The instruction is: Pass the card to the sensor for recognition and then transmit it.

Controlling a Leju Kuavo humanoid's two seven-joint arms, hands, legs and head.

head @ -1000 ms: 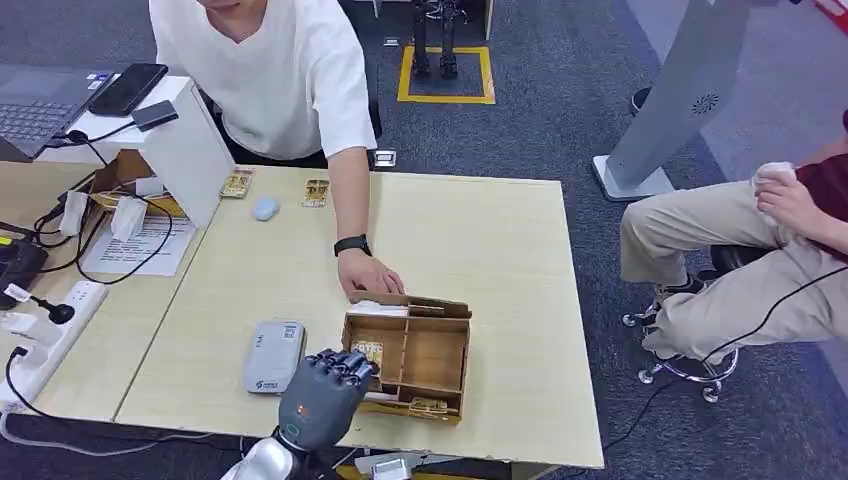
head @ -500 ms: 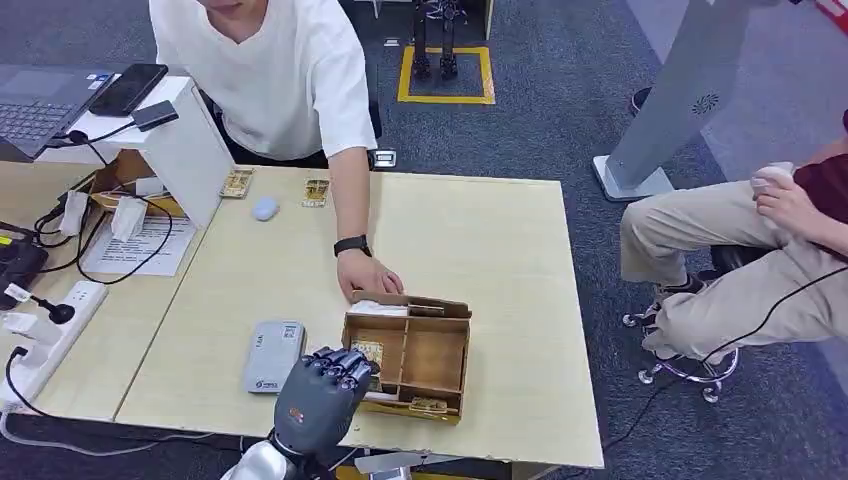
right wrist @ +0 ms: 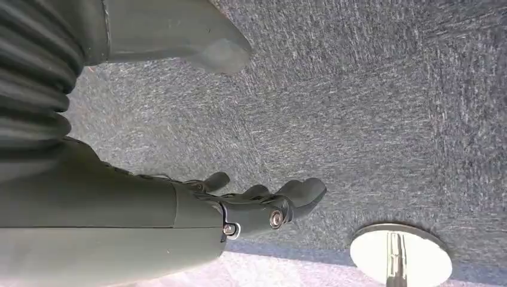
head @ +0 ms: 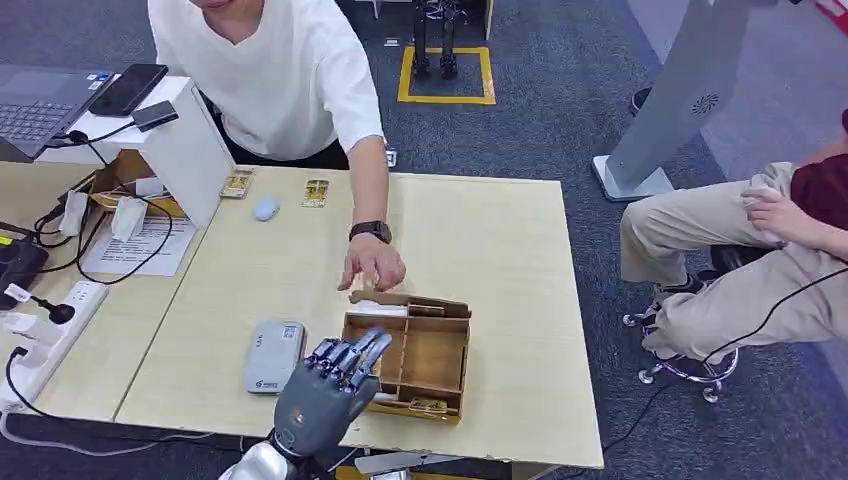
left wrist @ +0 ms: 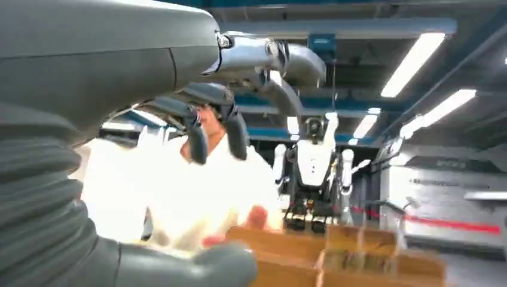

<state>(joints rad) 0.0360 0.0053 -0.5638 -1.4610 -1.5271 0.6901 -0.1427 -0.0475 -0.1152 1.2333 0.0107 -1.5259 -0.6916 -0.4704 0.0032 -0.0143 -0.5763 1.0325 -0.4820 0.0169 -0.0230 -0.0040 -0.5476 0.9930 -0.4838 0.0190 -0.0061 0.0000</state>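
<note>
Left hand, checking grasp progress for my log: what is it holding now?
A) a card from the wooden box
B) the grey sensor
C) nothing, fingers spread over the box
C: the left hand hovers at the wooden box with fingers apart and nothing in them.

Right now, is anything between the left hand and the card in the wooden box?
Nothing visible blocks it. The left hand hangs open at the wooden box's near-left corner, its fingers over the compartment that held the card, now hidden. The person's hand hovers beyond the box's far edge.
</note>
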